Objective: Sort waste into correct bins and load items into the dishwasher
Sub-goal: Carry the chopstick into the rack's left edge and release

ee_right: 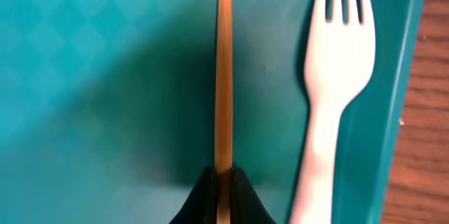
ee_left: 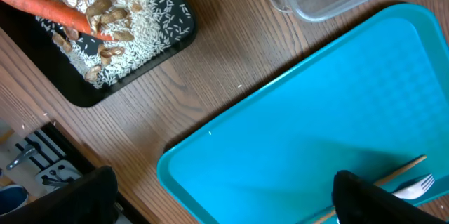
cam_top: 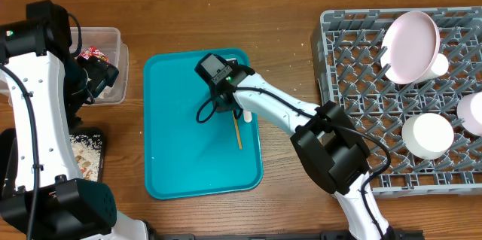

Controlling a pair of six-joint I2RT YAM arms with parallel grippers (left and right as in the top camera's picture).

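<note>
Bench (cam_top: pixel 286 14), teal tray (cam_top: pixel 181 142): thin stick (ee_right: pixel 224 76) is clamped by right gripper (ee_right: pixel 224 182).
Fork (ee_right: pixel 340 62) is laid parallel beside it, toward tray's edge; left gripper (cam_top: pixel 94 74) is spread.

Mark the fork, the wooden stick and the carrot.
fork (ee_right: pixel 339 69), right wrist view, on its head below the tines.
wooden stick (ee_right: pixel 224 69), right wrist view, on the mid-shaft.
carrot (ee_left: pixel 45 6), left wrist view, on the middle of its body.

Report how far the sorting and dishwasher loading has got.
Done: plate and bowl sit in the dish rack; carrot and rice lie in the black tray; red wrapper in the clear tub. In hand: right fingers shut on a wooden stick at the teal tray. Still to do: the fork beside it.
</note>
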